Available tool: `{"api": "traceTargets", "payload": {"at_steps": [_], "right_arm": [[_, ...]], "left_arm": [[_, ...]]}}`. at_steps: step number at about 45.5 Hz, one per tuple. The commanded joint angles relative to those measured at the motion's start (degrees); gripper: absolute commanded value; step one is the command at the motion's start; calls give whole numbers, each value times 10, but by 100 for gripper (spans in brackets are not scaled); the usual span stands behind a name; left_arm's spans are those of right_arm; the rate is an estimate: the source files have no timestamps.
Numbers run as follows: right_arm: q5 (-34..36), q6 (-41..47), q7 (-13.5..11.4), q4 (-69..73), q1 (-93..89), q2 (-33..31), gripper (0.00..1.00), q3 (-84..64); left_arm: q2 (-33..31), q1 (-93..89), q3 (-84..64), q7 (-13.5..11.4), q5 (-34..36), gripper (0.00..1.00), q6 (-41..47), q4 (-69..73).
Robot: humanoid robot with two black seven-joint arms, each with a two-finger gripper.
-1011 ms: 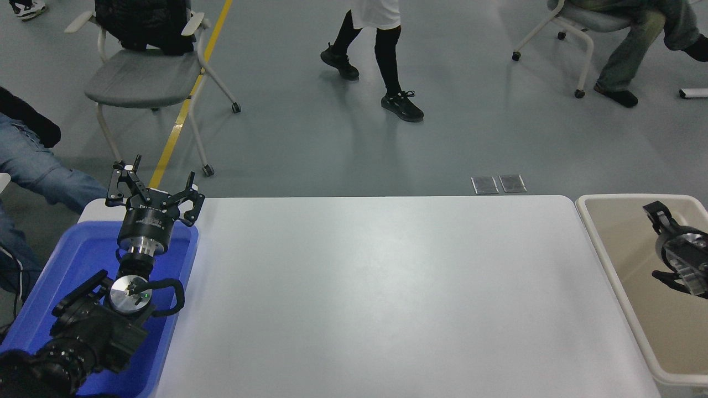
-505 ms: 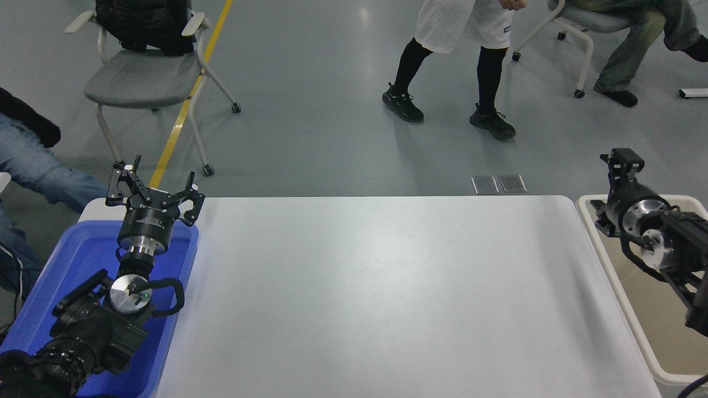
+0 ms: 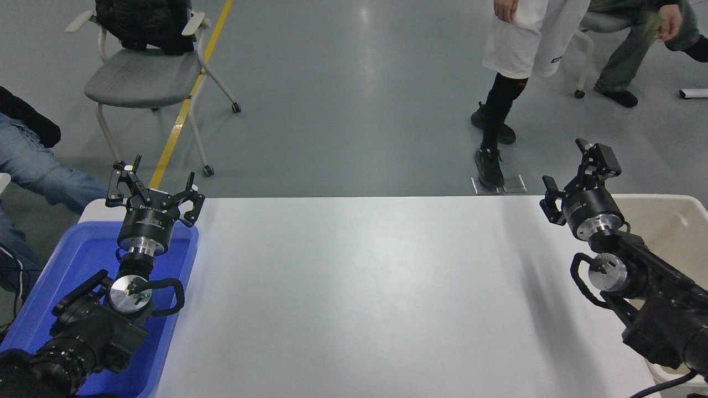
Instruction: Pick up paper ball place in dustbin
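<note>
No paper ball shows in this view. The dustbin (image 3: pixel 683 218) is the off-white bin with a beige inside at the table's right edge, partly hidden by my right arm. My right gripper (image 3: pixel 578 172) is open and empty, raised over the table's far right corner, just left of the dustbin. My left gripper (image 3: pixel 152 185) is open and empty, parked over the far end of the blue tray at the lower left.
A shallow blue tray (image 3: pixel 83 260) lies at the table's left end under my left arm. The white table (image 3: pixel 365 287) spans the middle. A person (image 3: pixel 514 72) walks past the far right corner; others sit at both sides. A grey chair (image 3: pixel 144 77) stands far left.
My right arm has risen out of the dustbin and swung left over the table's far right corner, gripper open. The walking person moved right. The left arm has not moved.
</note>
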Motion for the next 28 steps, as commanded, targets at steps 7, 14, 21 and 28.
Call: {"api": "traceTargets", "payload": {"at_steps": [7,14,21,28], "right_arm": [[71,38,28,-5,-13,24,100,-5],[72,45,29,-9,-17,26,100,-11],[72,46,29,-11,-23,27,100,-14],[71,45,29,-7,-26,27,100,-13]], "left_arm": [[0,0,0,0,0,99,-1,0],[0,0,0,1,0,99,0,0],[0,0,0,1,0,99,0,0],[0,0,0,0,0,99,0,0]]}}
